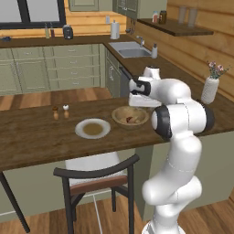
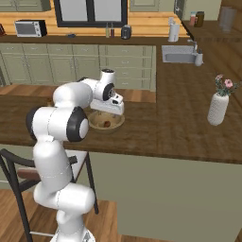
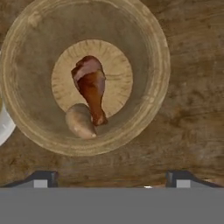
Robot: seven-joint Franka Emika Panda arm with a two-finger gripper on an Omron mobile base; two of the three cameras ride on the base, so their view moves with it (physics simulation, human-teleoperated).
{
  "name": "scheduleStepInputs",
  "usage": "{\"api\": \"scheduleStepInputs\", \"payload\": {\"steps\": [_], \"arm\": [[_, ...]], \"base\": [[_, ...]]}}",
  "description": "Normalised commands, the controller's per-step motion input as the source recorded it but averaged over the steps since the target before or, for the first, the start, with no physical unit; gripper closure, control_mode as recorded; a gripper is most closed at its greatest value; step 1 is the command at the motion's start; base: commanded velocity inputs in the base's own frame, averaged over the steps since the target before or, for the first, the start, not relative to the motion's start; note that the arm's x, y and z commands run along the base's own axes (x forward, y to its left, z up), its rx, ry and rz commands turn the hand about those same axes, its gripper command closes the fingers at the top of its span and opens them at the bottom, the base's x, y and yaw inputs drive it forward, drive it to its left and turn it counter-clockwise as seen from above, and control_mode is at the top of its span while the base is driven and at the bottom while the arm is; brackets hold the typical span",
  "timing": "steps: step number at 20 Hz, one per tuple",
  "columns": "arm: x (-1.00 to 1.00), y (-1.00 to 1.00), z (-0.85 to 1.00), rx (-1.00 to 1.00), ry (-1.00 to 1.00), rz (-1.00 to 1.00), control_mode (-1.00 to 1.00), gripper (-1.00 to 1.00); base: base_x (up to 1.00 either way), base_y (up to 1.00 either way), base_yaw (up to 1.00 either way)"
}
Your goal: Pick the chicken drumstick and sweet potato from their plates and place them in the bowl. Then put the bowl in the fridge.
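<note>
Dark wooden bench [image 1: 36,132] carries the bowl [image 3: 157,65], and no writing can be read on anything. Inside the bowl lies the drumstick [image 3: 91,87], its long axis running from the thick end near the hand view's top to the thin end below. Touching that thin end is the sweet potato [image 3: 80,121]. Above them, the end effector [image 3: 112,178] is spread wide and empty. One plate [image 1: 82,132] sits beside the bowl.

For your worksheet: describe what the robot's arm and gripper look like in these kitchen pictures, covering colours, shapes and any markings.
The arm is made of glossy white, rounded segments joined by dark, nearly black round joint caps. Its wrist ends in a white hand block with a dark face. The gripper has two small dark finger tips, squarish, each with a pale grey patch. No cables or lettering can be made out.
</note>
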Motion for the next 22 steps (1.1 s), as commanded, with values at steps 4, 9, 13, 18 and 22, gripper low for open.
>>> {"api": "scheduleStepInputs", "payload": {"steps": [4,9,13,18,22], "arm": [[-0.19,-0.58,-0.03,0.14,0.01,-0.29,-1.0,-1.0],[0.33,-0.17,-0.38,0.15,0.0,-0.19,-1.0,-1.0],[0.52,-0.12,-0.39,0.13,0.0,-0.18,-1.0,-1.0],[0.31,0.0,-0.44,0.0,0.0,-0.04,-1.0,-1.0],[0.26,0.0,-0.39,0.0,0.0,0.0,-1.0,-1.0]], "base": [[0.0,0.0,0.0],[0.0,0.0,0.0],[0.0,0.0,0.0],[0.0,0.0,0.0],[0.0,0.0,0.0]]}}
